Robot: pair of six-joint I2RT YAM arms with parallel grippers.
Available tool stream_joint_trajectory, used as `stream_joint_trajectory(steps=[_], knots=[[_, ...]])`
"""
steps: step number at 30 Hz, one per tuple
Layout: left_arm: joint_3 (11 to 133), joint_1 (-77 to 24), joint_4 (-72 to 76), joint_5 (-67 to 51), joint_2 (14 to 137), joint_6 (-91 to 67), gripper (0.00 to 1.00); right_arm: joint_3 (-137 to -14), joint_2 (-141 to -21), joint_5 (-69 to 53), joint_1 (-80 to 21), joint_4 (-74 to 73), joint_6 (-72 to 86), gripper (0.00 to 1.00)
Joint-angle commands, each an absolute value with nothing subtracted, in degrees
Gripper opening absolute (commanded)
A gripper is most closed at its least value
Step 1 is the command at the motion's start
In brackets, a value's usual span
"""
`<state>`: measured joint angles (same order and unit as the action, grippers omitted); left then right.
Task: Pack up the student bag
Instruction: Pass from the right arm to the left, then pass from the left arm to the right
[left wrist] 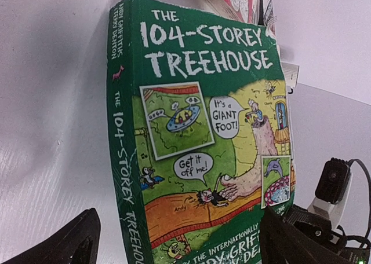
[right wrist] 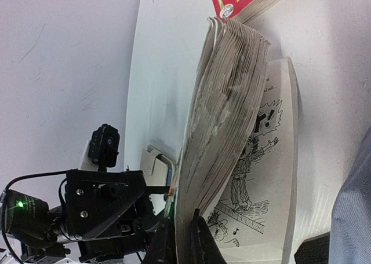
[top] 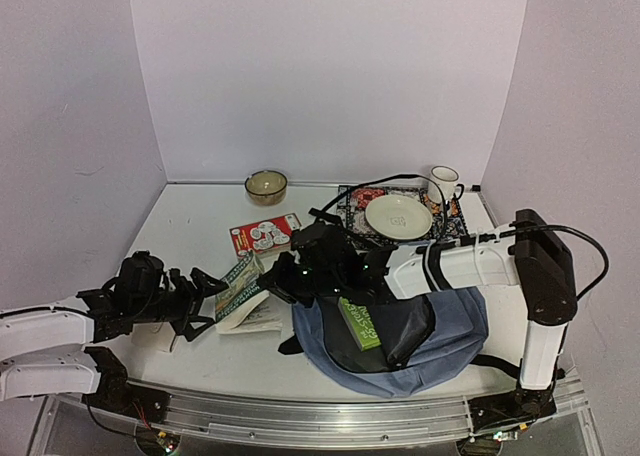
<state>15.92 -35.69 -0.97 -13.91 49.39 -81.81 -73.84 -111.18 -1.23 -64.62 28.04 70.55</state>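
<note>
Right hand (top: 272, 288) beside student bag (top: 452, 338)

The top external camera looks down from above and behind the arm bases, far enough back to take in the whole worktop (top: 190, 226). The left wrist camera faces the cover of the green book (left wrist: 197, 148) close up. The right wrist camera sights along its page edges from the opposite side. All three share that book.

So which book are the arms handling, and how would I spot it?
Find the big blue-grey fabric backpack at the front right. Just left of it a thick green paperback stands on edge, half open. The red book behind it and the green one on the backpack lie flat; its cover reads The 104-Storey Treehouse.
</note>
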Motion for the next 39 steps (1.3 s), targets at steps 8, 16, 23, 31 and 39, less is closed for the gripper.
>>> stream_joint_trajectory(steps=[8,16,23,31,39], knots=[[17.39,-38.58,9.01,-14.21,50.67,-83.94,0.66,-73.47,-107.36,-1.35,-64.7,36.31,72.57,0.0],[17.62,-38.58,9.08,-9.68,42.15,-84.29,0.38,-70.24,-107.12,-3.44,-65.68,36.33,71.53,0.0],[19.01,-38.58,9.09,-8.84,38.65,-81.37,0.08,-69.6,-107.46,-5.33,-66.44,34.22,67.37,0.03],[21.25,-38.58,8.99,-8.55,36.22,-75.98,0.0,-68.34,-101.74,-1.21,-66.29,27.4,58.92,0.35],[27.51,-38.58,9.07,-12.49,39.71,-70.04,0.0,-66.64,-97.0,-4.19,-62.17,25.34,54.08,0.71]])
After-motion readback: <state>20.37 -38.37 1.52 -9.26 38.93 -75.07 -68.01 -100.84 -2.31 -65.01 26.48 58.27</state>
